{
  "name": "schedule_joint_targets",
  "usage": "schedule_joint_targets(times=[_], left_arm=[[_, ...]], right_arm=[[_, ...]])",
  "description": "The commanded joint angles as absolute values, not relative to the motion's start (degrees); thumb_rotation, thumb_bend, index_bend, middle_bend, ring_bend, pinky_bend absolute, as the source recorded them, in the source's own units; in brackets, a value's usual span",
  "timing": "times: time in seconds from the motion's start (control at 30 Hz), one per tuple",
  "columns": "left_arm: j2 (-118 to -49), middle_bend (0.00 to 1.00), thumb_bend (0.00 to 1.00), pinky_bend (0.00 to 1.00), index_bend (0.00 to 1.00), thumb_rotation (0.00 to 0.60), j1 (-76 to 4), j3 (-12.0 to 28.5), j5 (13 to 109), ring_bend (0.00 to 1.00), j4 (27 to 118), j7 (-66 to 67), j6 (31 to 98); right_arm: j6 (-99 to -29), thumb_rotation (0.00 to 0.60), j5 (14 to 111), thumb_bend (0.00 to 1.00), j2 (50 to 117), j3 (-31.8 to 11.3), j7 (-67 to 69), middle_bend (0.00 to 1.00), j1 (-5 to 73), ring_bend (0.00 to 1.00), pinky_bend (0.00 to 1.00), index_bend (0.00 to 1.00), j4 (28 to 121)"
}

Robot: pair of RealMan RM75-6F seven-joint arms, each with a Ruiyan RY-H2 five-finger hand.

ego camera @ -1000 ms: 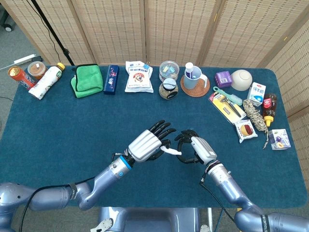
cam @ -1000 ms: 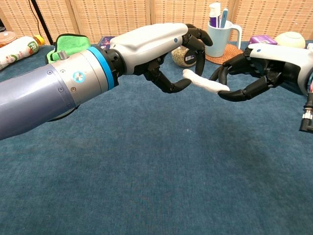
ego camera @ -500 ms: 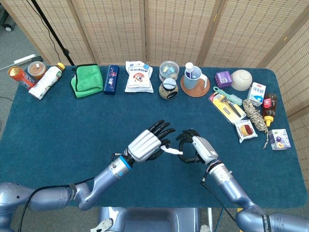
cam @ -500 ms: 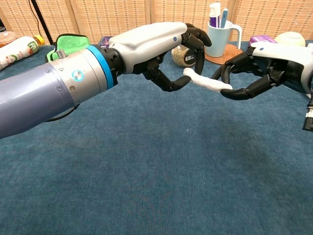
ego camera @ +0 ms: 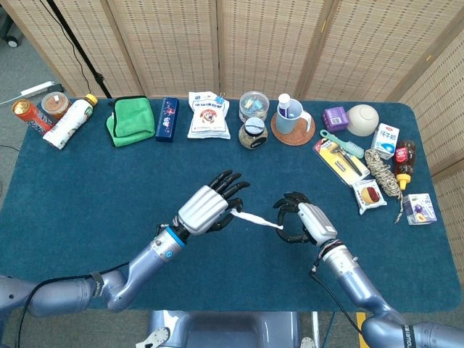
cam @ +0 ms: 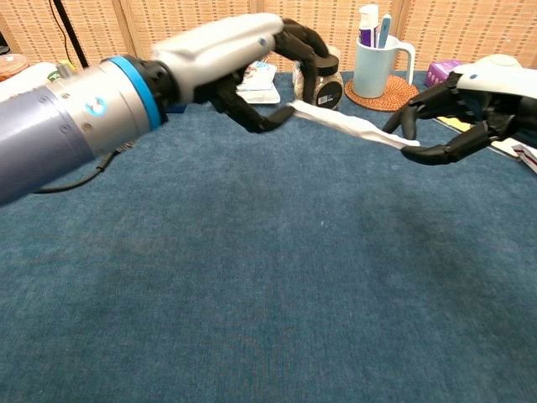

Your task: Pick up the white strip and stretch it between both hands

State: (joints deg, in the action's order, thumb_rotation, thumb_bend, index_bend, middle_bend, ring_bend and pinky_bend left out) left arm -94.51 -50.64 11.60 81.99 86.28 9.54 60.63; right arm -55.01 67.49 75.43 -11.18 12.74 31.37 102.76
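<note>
Surface: dark blue cloth-covered table (ego camera: 87, 188), small items lined along its far edge and right edge.
Room: woven beige folding screens (ego camera: 217, 43) behind the far edge.
Left hand (ego camera: 206, 209): pinches one end of the thin white strip (ego camera: 259, 220), other fingers fanned.
Right hand (ego camera: 304, 223): fingers curled, pinching the strip's other end.
Strip: taut between both hands, above the table's middle.

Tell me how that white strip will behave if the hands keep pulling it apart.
The white strip spans both hands in a thin, nearly straight line, so it seems stretchy rather than stiff. It's pinched only at its ends, so it may slip free. It looks light.
</note>
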Motion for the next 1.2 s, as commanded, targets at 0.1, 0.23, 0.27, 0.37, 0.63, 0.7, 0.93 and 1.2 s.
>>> schedule_joint_targets(times=[0.1, 0.23, 0.27, 0.37, 0.63, 0.7, 0.93, 1.2], left_arm=[[-91.2, 0.17, 0.47, 0.05, 0.86, 0.6, -49.1, 11.7, 82.3, 0.05, 87.2, 7.5, 62.0], [-89.0, 0.17, 0.47, 0.05, 0.86, 0.6, -48.3, 11.6, 82.5, 0.05, 87.7, 6.6, 62.6], [-88.4, 0.17, 0.47, 0.05, 0.86, 0.6, -48.0, 11.7, 82.5, 0.05, 87.9, 6.3, 62.9], [-86.6, 0.17, 0.47, 0.05, 0.86, 0.6, -47.3, 11.8, 82.6, 0.05, 88.6, 5.6, 63.5], [-83.4, 0.17, 0.46, 0.05, 0.86, 0.6, -45.9, 12.1, 82.4, 0.05, 90.0, 4.1, 64.7], [-82.8, 0.17, 0.46, 0.05, 0.85, 0.6, -45.7, 12.2, 82.3, 0.05, 90.4, 3.9, 65.0], [-78.9, 0.17, 0.46, 0.05, 0.85, 0.6, -43.9, 12.6, 82.2, 0.04, 91.8, 3.0, 66.6], [-76.4, 0.17, 0.46, 0.05, 0.85, 0.6, -42.6, 12.7, 82.3, 0.04, 91.9, 1.1, 67.7]], right_arm=[[-55.4, 0.6, 67.5, 0.69, 74.1, -10.8, 12.8, 0.29, 30.6, 0.11, 0.0, 0.69, 103.1], [-55.4, 0.6, 67.5, 0.69, 73.2, -10.6, 13.0, 0.29, 30.2, 0.11, 0.0, 0.69, 103.2], [-55.3, 0.6, 67.5, 0.69, 72.9, -10.5, 13.1, 0.29, 30.1, 0.11, 0.0, 0.69, 103.2], [-55.2, 0.6, 67.6, 0.69, 72.1, -10.3, 13.3, 0.29, 29.8, 0.11, 0.0, 0.69, 103.2], [-55.2, 0.6, 67.5, 0.69, 70.6, -10.1, 13.7, 0.29, 29.1, 0.11, 0.0, 0.69, 103.3], [-55.2, 0.6, 67.5, 0.69, 70.2, -10.1, 13.8, 0.29, 28.9, 0.11, 0.0, 0.69, 103.2], [-56.0, 0.6, 67.9, 0.69, 68.4, -9.8, 14.5, 0.29, 27.8, 0.11, 0.0, 0.69, 103.4], [-56.0, 0.6, 68.2, 0.69, 67.2, -9.6, 14.9, 0.29, 27.2, 0.11, 0.0, 0.69, 103.5]])
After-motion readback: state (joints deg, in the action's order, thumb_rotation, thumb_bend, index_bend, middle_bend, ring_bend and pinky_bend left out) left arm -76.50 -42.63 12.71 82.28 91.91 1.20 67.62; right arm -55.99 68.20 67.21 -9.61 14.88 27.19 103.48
